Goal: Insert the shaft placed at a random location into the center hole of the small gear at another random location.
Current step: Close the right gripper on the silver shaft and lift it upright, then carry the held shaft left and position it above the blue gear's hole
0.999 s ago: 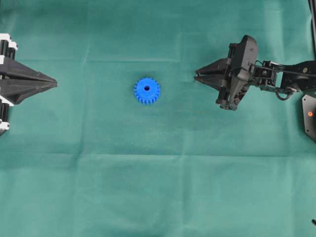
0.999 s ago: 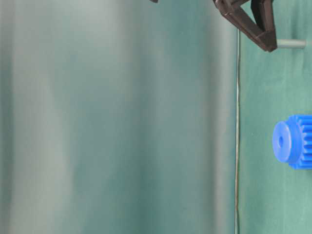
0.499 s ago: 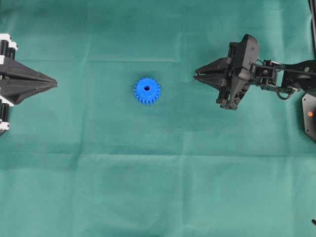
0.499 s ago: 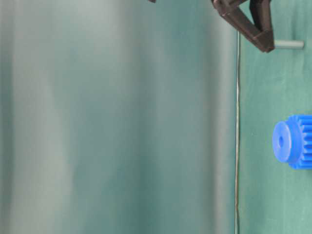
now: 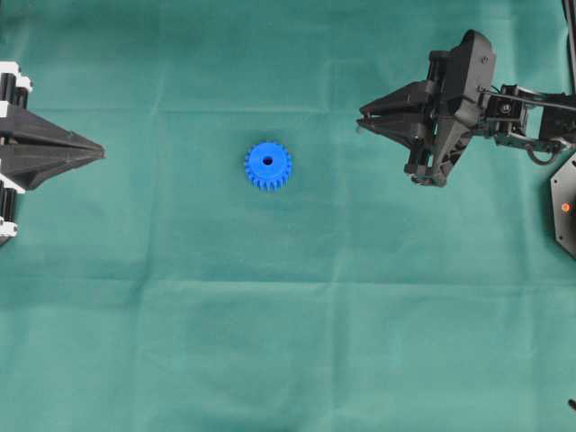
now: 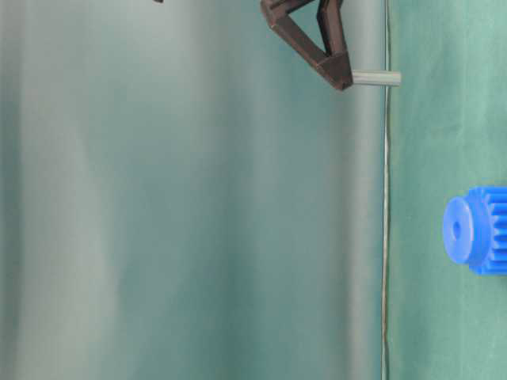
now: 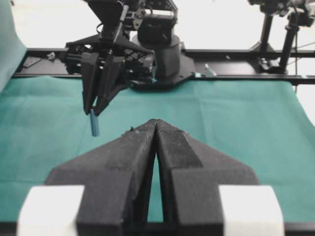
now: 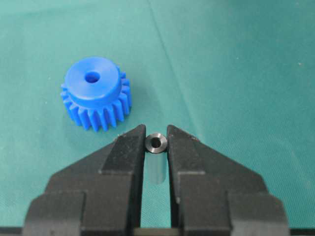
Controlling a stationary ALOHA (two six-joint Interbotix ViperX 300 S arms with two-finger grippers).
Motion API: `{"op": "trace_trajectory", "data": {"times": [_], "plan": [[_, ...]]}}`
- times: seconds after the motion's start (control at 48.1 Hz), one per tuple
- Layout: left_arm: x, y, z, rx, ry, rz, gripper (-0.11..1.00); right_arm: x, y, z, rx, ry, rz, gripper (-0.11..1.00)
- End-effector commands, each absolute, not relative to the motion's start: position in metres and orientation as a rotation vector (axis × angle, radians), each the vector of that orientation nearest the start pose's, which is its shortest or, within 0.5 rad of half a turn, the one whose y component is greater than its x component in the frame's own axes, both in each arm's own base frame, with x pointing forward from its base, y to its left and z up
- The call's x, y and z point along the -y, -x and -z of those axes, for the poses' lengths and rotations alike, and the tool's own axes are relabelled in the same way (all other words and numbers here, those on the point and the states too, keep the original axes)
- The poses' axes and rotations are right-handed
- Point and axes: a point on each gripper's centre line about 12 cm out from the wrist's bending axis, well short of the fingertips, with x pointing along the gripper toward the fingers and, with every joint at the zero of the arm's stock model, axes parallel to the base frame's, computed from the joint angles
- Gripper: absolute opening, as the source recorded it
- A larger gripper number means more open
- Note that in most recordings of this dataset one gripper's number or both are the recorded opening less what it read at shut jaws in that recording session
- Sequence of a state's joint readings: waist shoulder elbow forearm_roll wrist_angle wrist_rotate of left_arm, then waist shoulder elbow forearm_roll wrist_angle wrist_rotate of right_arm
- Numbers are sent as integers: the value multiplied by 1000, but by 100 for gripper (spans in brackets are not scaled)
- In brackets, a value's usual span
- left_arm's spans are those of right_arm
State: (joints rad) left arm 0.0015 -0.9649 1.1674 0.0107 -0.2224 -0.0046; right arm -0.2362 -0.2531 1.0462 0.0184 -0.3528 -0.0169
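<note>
Shaft [image 8: 157, 143] is held upright betw. fingers of right gripper [image 5: 362, 123], lifted clear of green surface [image 5: 288, 324]. Small gear [image 5: 267, 166] is laid flat mid-surface, center hole [image 8: 91, 77] up, well apart from shaft. Left gripper [image 7: 155, 129] fingers are pressed together, nothing held.

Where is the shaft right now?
The shaft is pinched in the right end effector, held off the cloth right of the gear in the overhead view.
</note>
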Motion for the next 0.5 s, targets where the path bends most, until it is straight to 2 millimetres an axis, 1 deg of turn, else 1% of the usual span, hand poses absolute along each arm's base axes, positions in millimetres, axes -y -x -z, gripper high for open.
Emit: {"op": "trace_trajectory", "data": {"times": [0.0, 0.104, 0.25, 0.478], "plan": [[0, -202, -295, 35, -9, 1, 0, 72, -297, -179, -413, -32, 235, 13], [0, -202, -295, 34, -7, 1, 0, 72, -299, -179, -413, -33, 234, 13], [0, -202, -295, 34, -7, 1, 0, 70, -309, -179, -411, -33, 223, 13], [0, -202, -295, 35, -7, 1, 0, 64, -341, -181, -407, -26, 186, 13]]}}
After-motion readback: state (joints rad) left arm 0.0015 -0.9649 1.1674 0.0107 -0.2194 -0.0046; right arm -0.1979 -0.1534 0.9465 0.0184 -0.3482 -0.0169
